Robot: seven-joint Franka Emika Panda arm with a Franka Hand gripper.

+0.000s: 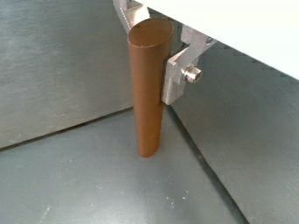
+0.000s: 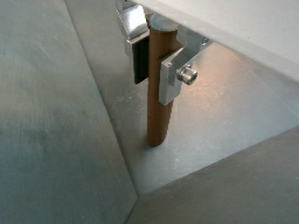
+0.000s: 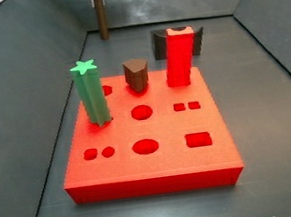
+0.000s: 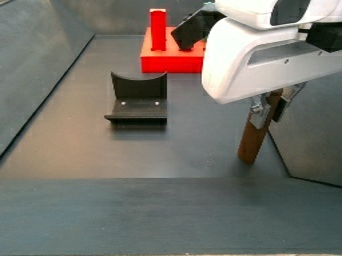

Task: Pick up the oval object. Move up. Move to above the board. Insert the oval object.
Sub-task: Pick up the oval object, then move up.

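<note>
Oval object (image 1: 145, 87) upright, tool (image 1: 158, 54) clamping top

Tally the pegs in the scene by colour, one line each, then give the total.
Green star-topped peg on the board: 1
Red square post on the board: 1
Dark brown short peg on the board: 1
Plain brown oval object, upright on the floor between the gripper fingers: 1
Total: 4

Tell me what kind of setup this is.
Looks like a lab peg-insertion test cell, not a workshop. A red board with shaped holes holds pegs, a fixture stands on a grey walled floor, and the gripper holds the oval object upright near a corner.
</note>
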